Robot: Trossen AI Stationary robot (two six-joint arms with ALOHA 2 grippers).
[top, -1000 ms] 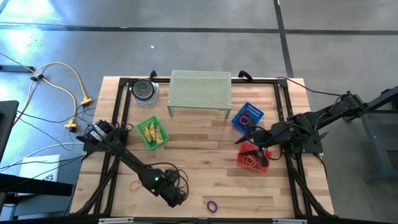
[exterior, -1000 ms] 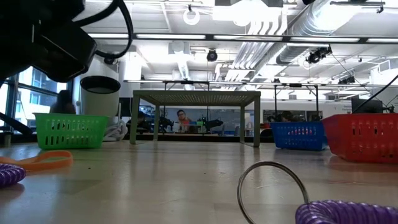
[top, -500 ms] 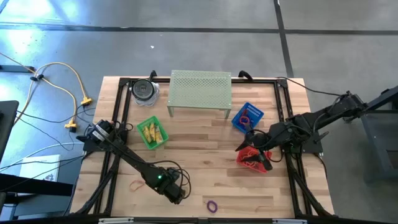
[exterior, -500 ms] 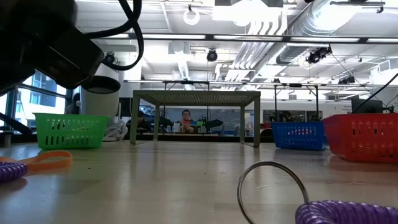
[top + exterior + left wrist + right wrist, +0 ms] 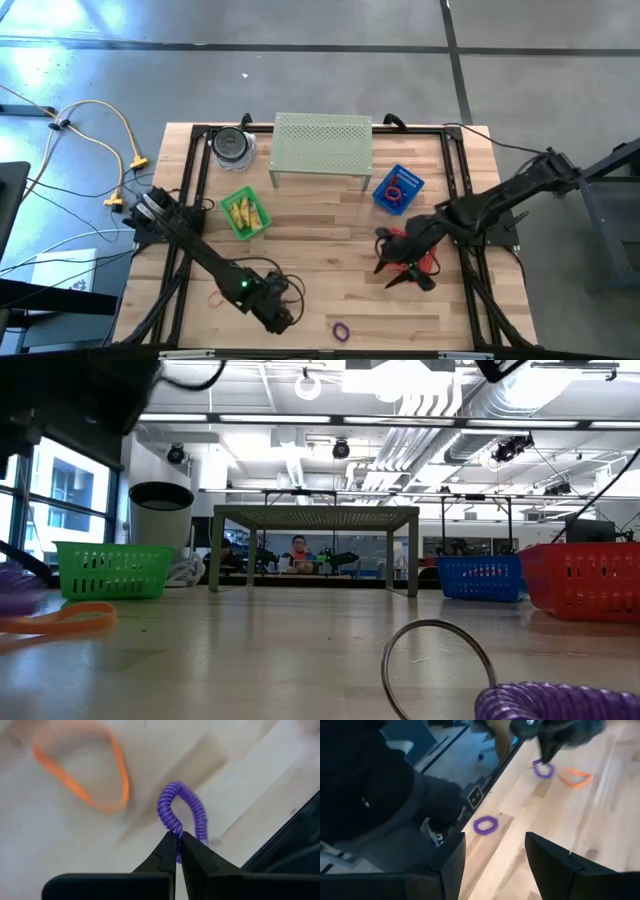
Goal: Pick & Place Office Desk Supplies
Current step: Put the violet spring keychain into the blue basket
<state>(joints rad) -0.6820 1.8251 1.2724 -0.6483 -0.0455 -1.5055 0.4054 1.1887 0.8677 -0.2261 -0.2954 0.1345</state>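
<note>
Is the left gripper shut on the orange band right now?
No, the left gripper is shut on the purple coil band; the orange band lies apart on the table.

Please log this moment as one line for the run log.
left gripper: shut on purple coil | orange band: on table | right gripper: open, empty

The premises are an open-plan robotics laboratory or industrial workspace. Evidence: exposed silver ventilation ducts and strip lighting on an unfinished ceiling, a bare grey concrete floor, a wooden test table framed in black rails, loose yellow cables on the floor, and a person seated at distant workstations.
</note>
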